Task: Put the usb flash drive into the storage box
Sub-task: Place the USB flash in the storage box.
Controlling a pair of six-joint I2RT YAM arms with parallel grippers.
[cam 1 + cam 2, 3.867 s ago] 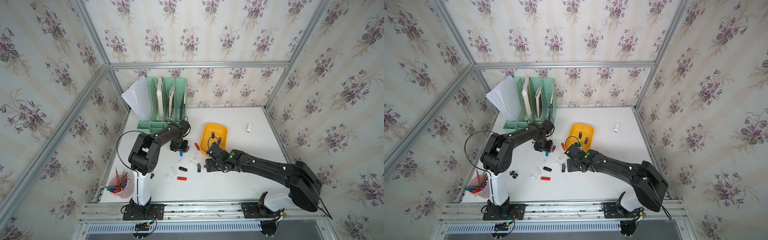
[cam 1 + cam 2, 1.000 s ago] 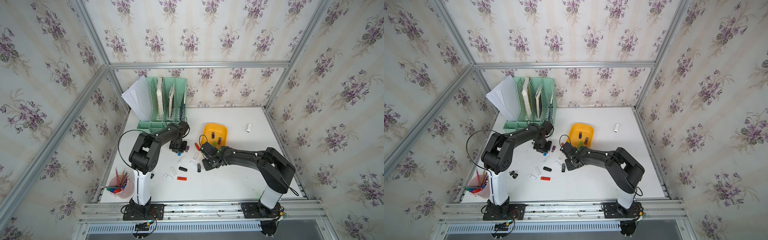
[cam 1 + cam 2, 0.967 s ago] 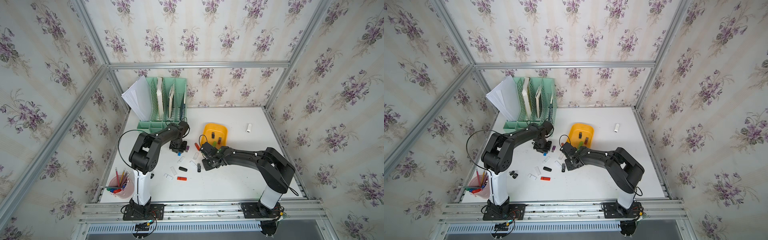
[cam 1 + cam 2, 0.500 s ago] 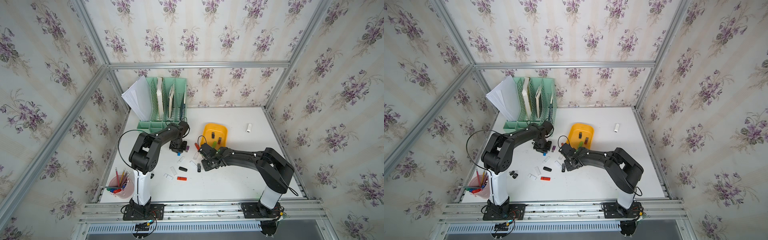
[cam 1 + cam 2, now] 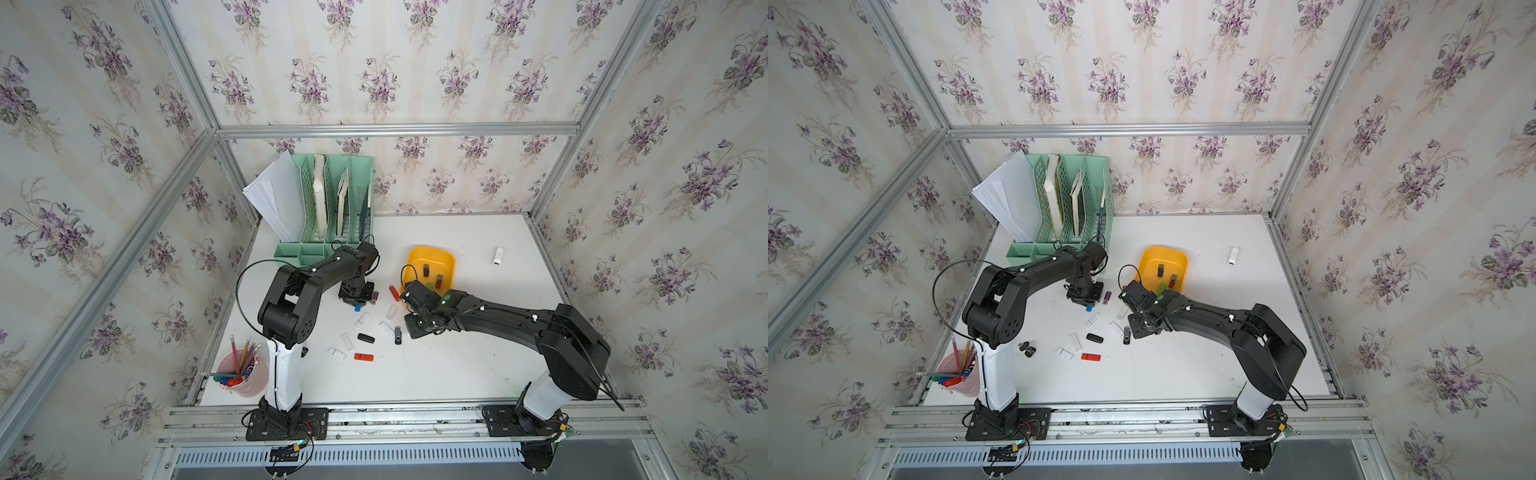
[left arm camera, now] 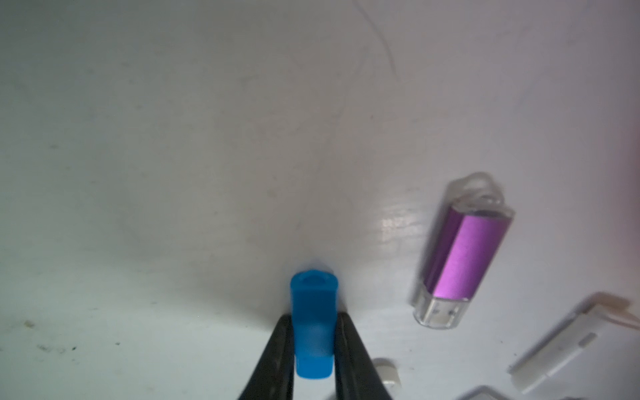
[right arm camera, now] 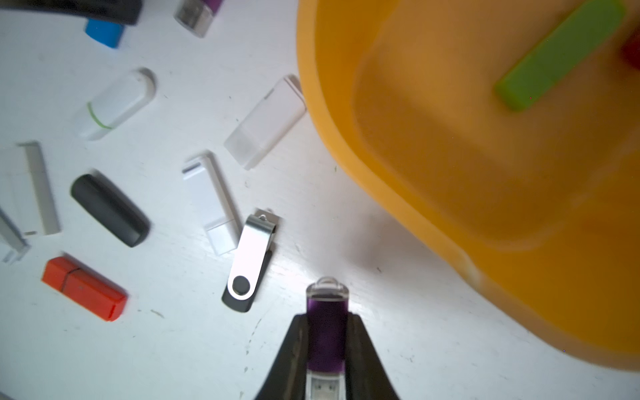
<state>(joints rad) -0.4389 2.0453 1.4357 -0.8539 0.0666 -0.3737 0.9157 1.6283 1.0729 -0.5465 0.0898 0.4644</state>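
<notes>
Left claw (image 6: 313, 323) clamps a blue flash drive (image 6: 313, 298); right claw (image 7: 327, 320) clamps a purple flash drive (image 7: 327, 306) near the storage box (image 7: 450, 156).

- Both top views look down from high above, sharing the whole tabletop (image 5: 457, 374).
- Wrist views sit close above it, facing past their fingers (image 6: 277, 363).

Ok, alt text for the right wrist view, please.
The right gripper is shut on a dark purple flash drive beside the yellow-orange storage box, which holds a green drive. A silver swivel drive, a black drive and an orange drive lie loose on the white table.
</notes>
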